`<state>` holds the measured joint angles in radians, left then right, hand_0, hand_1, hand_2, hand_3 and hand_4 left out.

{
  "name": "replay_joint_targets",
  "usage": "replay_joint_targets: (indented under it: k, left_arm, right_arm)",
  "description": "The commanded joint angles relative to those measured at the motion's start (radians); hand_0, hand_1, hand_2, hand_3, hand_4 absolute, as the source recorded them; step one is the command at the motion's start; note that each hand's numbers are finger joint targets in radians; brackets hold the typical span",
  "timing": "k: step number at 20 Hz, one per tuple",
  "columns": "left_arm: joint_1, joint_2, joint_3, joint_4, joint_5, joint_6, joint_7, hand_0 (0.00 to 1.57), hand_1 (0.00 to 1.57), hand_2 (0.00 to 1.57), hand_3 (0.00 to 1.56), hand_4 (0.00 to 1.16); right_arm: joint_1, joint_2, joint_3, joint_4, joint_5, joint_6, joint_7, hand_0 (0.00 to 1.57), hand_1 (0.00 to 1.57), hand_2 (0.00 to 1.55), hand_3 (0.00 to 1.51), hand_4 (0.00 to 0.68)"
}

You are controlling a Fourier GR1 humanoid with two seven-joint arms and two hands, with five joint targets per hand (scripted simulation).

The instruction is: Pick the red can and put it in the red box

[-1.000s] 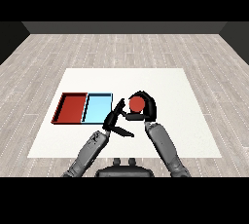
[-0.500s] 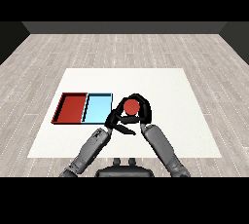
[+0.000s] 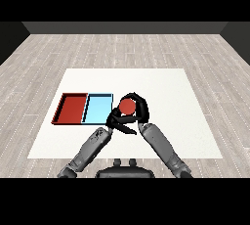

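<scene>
White tabletop (image 3: 166,87) carries red tray (image 3: 71,109) touching light blue tray (image 3: 97,109). Right hand (image 3: 140,107) curled round red can (image 3: 127,106), just right of blue tray. Left hand (image 3: 118,122) fingers straight beneath it.

A white counter (image 3: 161,87) stands on a pale grey plank floor (image 3: 122,48); a dark wall (image 3: 125,27) runs along the far side.

The right robot hand (image 3: 139,107) curls round the can (image 3: 127,106) just right of the blue tray (image 3: 97,110). That tray lies between it and the red tray (image 3: 72,109). The left robot hand (image 3: 118,122) sits close below the can, crowding the near side; the counter (image 3: 176,97) to the right lies open.
</scene>
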<state>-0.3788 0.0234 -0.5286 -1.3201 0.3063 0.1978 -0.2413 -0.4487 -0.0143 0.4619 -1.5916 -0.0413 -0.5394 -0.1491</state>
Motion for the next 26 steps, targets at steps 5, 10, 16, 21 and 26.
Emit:
replay_joint_targets:
  k: [5, 10, 16, 21, 26]
  left_arm:
    - [0.021, -0.022, -0.002, -0.050, -0.026, 0.092, 0.030, 0.00, 0.00, 0.00, 0.00, 0.00]
    - [-0.021, -0.022, -0.061, -0.006, 0.055, 0.319, -0.005, 1.57, 1.57, 1.57, 1.54, 1.12]
    - [0.038, 0.002, 0.028, -0.018, 0.013, 0.208, 0.038, 1.57, 1.57, 1.57, 1.50, 1.12]
    - [-0.012, -0.022, 0.005, -0.048, 0.017, 0.268, 0.105, 1.57, 1.57, 1.57, 1.50, 1.13]
    - [-0.038, -0.022, 0.022, 0.012, 0.012, 0.298, 0.030, 1.57, 1.57, 1.57, 1.49, 1.13]
  right_arm:
    - [-0.102, 0.013, 0.057, 0.082, -0.072, -0.078, -0.024, 1.57, 1.57, 1.48, 1.40, 0.657]
    - [0.016, 0.014, 0.044, -0.011, -0.046, -0.018, -0.010, 1.57, 1.57, 1.47, 1.40, 0.624]
    - [-0.036, 0.014, -0.021, 0.019, -0.066, 0.017, -0.015, 1.57, 1.57, 1.47, 1.40, 0.632]
    - [-0.059, 0.014, 0.065, -0.011, -0.072, -0.073, -0.002, 1.57, 1.57, 1.47, 1.40, 0.631]
    - [-0.009, 0.014, 0.116, 0.047, -0.107, -0.125, -0.095, 1.42, 1.42, 1.35, 1.28, 0.172]
